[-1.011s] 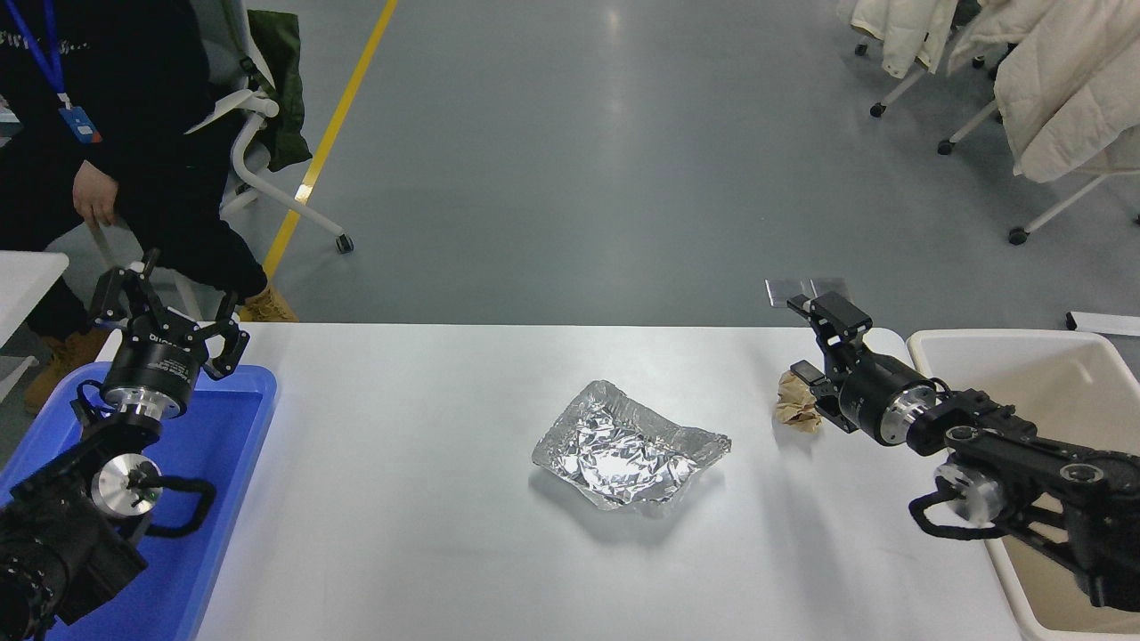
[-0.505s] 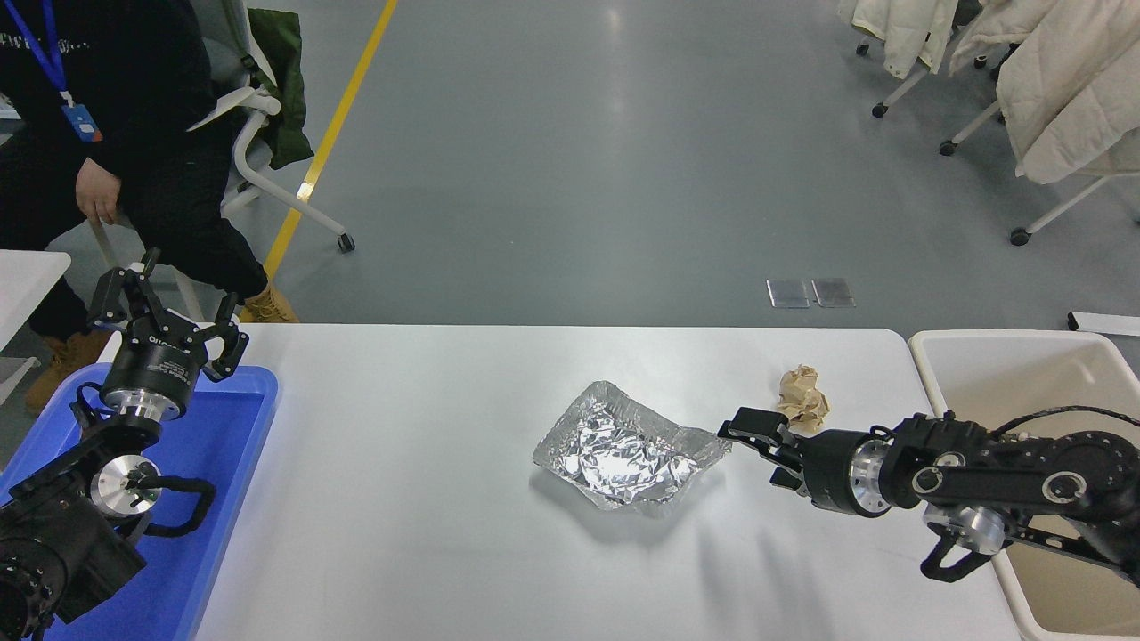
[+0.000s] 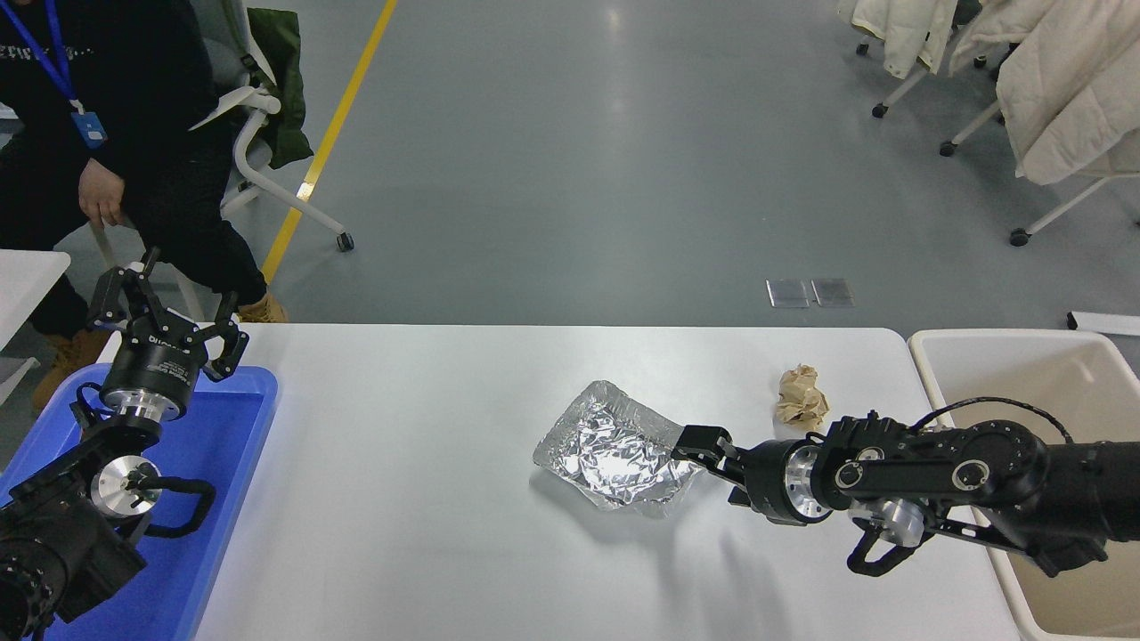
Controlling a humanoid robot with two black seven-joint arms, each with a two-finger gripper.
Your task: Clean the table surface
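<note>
The white table surface (image 3: 401,534) carries a crumpled silver foil tray (image 3: 606,450) near its middle and a ball of crumpled brown paper (image 3: 802,396) further right. My right gripper (image 3: 710,465) reaches in low from the right and sits at the foil tray's right edge, open, its upper finger covering the foil's right corner. The brown paper lies just behind that arm, apart from it. My left gripper (image 3: 165,307) is parked at the far left above the blue tray, open and holding nothing.
A blue plastic tray (image 3: 240,445) lies along the table's left end under the left arm. A cream-white bin (image 3: 1024,352) stands off the right end. A person (image 3: 134,133) sits at the far left beside an office chair (image 3: 267,178).
My right arm swung from beside the brown paper down and left across the table to the foil tray's right edge. The paper stays on the table. The left arm has not moved.
</note>
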